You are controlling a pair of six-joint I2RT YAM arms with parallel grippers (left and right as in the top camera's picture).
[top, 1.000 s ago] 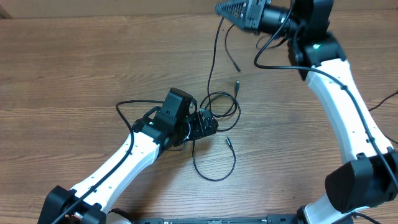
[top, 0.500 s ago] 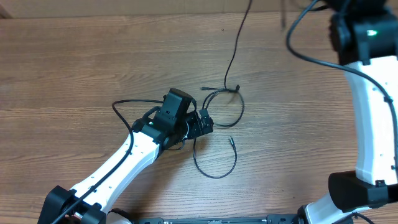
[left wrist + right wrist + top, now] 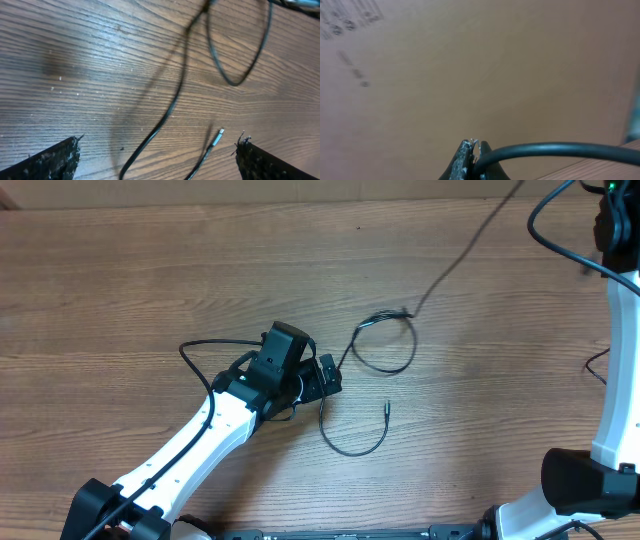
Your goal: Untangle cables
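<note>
The cables are thin black cords lying on the wooden surface, right of centre in the overhead view. They form one round loop with a small knot at its top and, below it, an open curve ending in a small plug. From the knot a single strand runs taut to the upper right and leaves the frame at the top edge.

The white left arm reaches from the lower left to the centre. Its left claw is low over the cords, with its fingertips released and spread wide. A cord passes between them ungripped.

The right arm stands along the right edge. In its wrist view the right claw is clenched on a black cord that runs off to the right, against a blurred tan background.
</note>
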